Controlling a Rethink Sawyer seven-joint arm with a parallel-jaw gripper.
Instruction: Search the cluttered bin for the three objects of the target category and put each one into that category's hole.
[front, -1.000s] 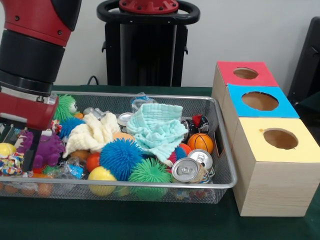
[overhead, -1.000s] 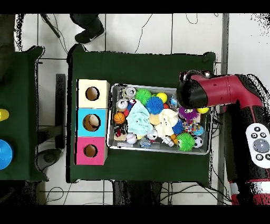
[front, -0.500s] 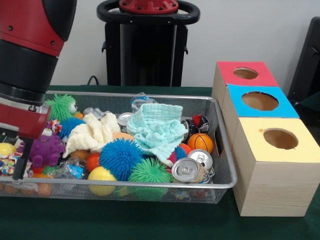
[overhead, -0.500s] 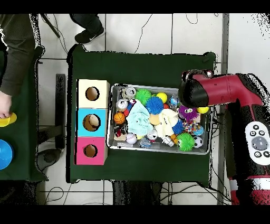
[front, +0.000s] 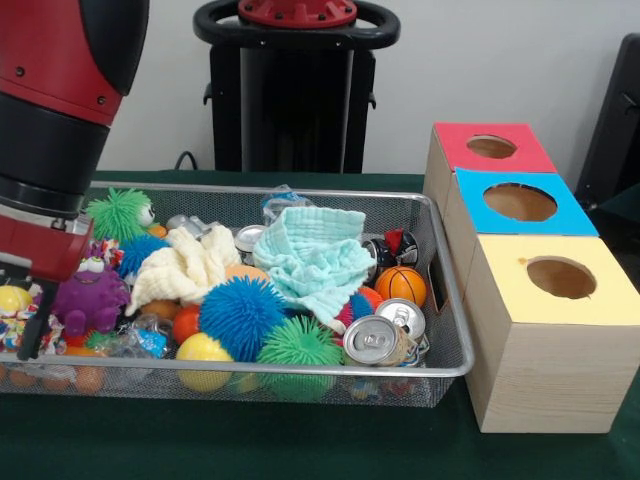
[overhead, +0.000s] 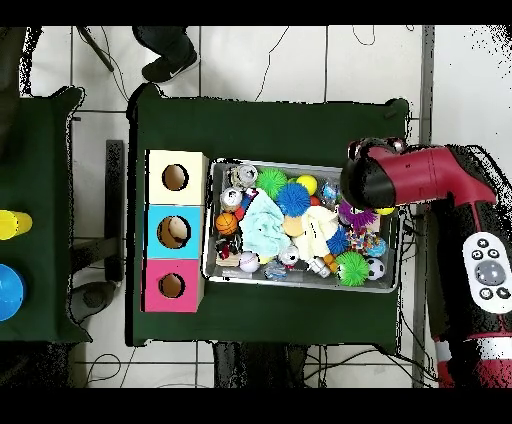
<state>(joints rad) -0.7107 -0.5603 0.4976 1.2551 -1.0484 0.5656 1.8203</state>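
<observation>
A wire bin (front: 452, 330) holds a jumble of toys: a teal cloth (front: 318, 255), a cream cloth (front: 185, 265), a blue spiky ball (front: 240, 315), a green spiky ball (front: 298, 345), a small basketball (front: 400, 285), a drink can (front: 372, 338) and a purple monster toy (front: 88, 300). My gripper (front: 30, 320) hangs at the bin's left end, beside the purple toy, partly cut off by the frame edge. In the overhead view the arm's wrist (overhead: 368, 182) covers the gripper over the bin's right end (overhead: 397, 230).
Three wooden boxes stand beside the bin, each with a round hole on top: red (front: 492, 147), blue (front: 520, 203) and yellow (front: 560, 278). A yellow ball (front: 203, 350) lies against the bin's front wall. A person's shoe (overhead: 165, 62) shows beyond the table.
The arm has drifted left in the front view and sunk slightly, uncovering more of the purple toy. A person's arm seen at the overhead view's left edge has gone.
</observation>
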